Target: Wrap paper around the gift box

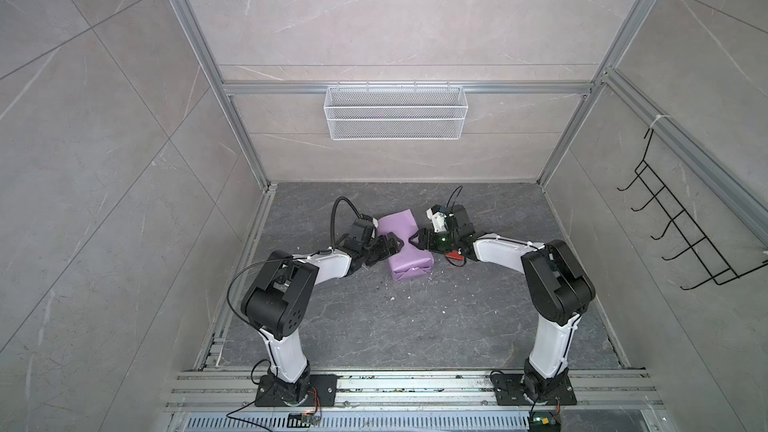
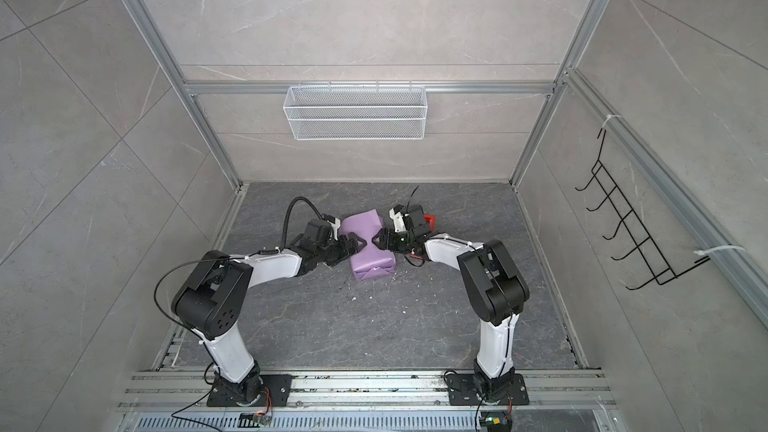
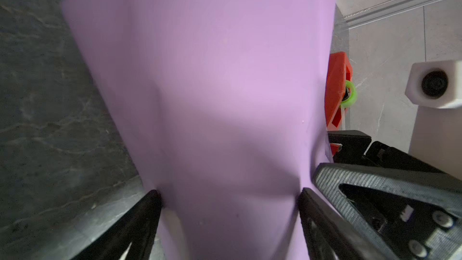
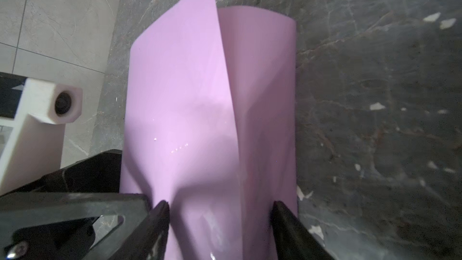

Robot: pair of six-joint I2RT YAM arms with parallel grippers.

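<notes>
A lilac-purple sheet of wrapping paper (image 1: 409,263), rolled into a parcel around a gift box it hides completely, lies on the dark grey stone-look desk (image 1: 415,326) just beside a red plastic tape dispenser (image 2: 430,221). The left gripper (image 1: 397,245) and right gripper (image 1: 415,238) meet over the parcel's waist. Each has its black fingers (image 3: 152,203) spread wide, tips denting the sheet and clamping nothing. One end shows folded flaps and the opposite end gapes as an open tube. In the right wrist view a long edge of the sheet stands proud of the layer beneath, so the seam looks loose. The step appears to be pinning that overlap flat. It is likely done best by pressing straight down with even force, one gripper holding while the other reaches to the dispenser. A sideways shove could skid the parcel into the dispenser or crumple the thin sheet.
</notes>
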